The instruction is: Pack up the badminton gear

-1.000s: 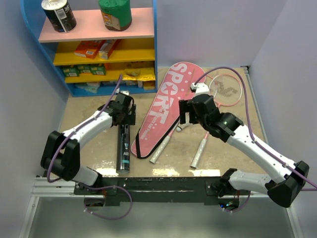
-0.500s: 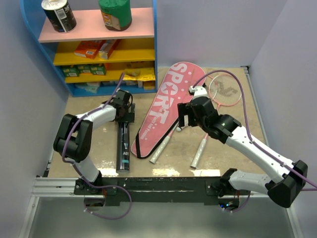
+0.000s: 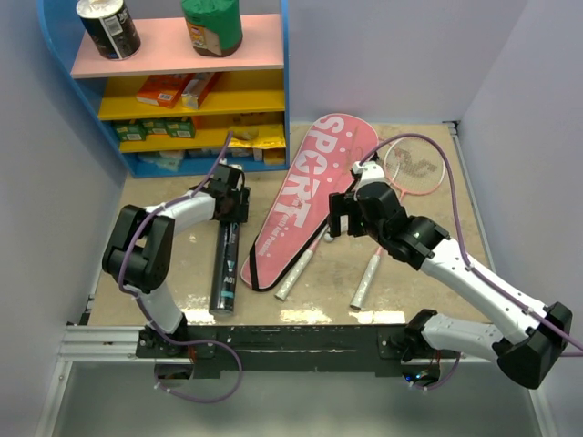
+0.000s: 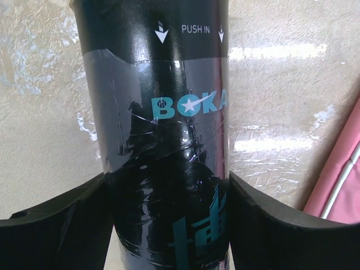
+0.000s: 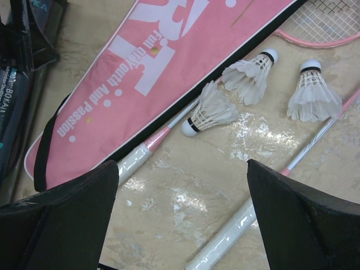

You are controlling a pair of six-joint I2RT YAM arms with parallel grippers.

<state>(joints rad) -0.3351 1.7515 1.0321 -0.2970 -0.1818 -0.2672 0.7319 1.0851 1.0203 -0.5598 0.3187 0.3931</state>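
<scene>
The long black tube with teal lettering (image 3: 225, 269) lies on the table left of the pink "SPORT" cover (image 3: 305, 196). My left gripper (image 3: 231, 211) is at the tube's far end, and in the left wrist view both fingers press the tube (image 4: 163, 129). My right gripper (image 3: 339, 217) hangs open over the table just right of the cover (image 5: 163, 67). Three white shuttlecocks (image 5: 211, 109) (image 5: 247, 76) (image 5: 312, 98) lie ahead of it. One racket's white handle (image 5: 132, 160) pokes out from the cover. The other racket (image 3: 414, 164) lies to the right, with its handle (image 5: 236, 233) on the table well below my right gripper.
A blue shelf unit (image 3: 284, 91) with snack boxes stands at the back left, with two cans (image 3: 107, 27) (image 3: 212, 25) on its top shelf. Grey walls close in the left, back and right. The arm rail (image 3: 273, 337) runs along the near edge.
My left arm has folded in closer to the tube, and the tube's near end has swung slightly left. My right gripper has shifted a little toward the shuttlecocks and stayed open.
</scene>
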